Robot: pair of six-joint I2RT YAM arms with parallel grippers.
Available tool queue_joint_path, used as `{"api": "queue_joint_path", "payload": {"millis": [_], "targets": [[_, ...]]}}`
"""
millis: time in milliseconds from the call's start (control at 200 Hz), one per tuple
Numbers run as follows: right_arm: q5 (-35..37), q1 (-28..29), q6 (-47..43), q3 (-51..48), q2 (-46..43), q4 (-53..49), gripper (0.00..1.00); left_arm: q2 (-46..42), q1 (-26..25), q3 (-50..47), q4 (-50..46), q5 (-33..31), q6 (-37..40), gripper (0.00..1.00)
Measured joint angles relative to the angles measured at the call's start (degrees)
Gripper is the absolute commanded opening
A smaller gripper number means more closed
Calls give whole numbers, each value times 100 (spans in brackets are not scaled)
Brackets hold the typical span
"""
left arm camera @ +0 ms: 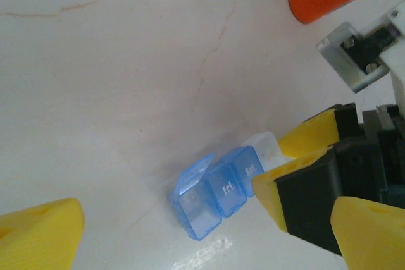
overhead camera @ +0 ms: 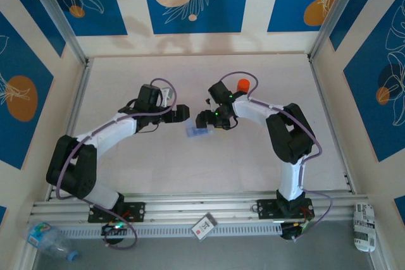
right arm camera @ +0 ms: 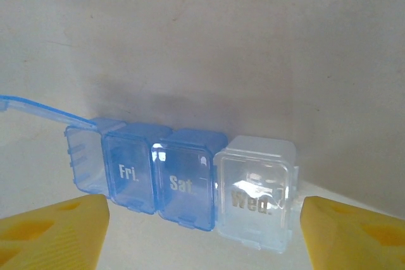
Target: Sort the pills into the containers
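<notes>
Translucent blue plastic pill box (right arm camera: 183,181), flat and rectangular with a row of compartments, lies on the counter (right arm camera: 190,42) just ahead of the open jaws of my right end effector (right arm camera: 202,222), left end effector (overhead camera: 183,113) gaping nearby; I judge I'm lining up to steady it, needing a gentle, centred close.

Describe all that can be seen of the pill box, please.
The pill box is a row of four translucent plastic cells: three blue, one clear at an end. Lids read Fri., Sat. and, on the clear one, Wed. The blue end cell's lid stands open; the rest are shut. It lies flat on the white table, between the open fingers of the right gripper, which seem not to touch it.
</notes>
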Motion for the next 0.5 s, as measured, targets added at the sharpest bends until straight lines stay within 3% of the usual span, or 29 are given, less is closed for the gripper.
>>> {"api": "queue_joint_path", "payload": {"millis": [500], "targets": [[-190, 361, 214, -15, -44, 125, 80, -118, 0, -570, 586, 271, -505, 100]]}}
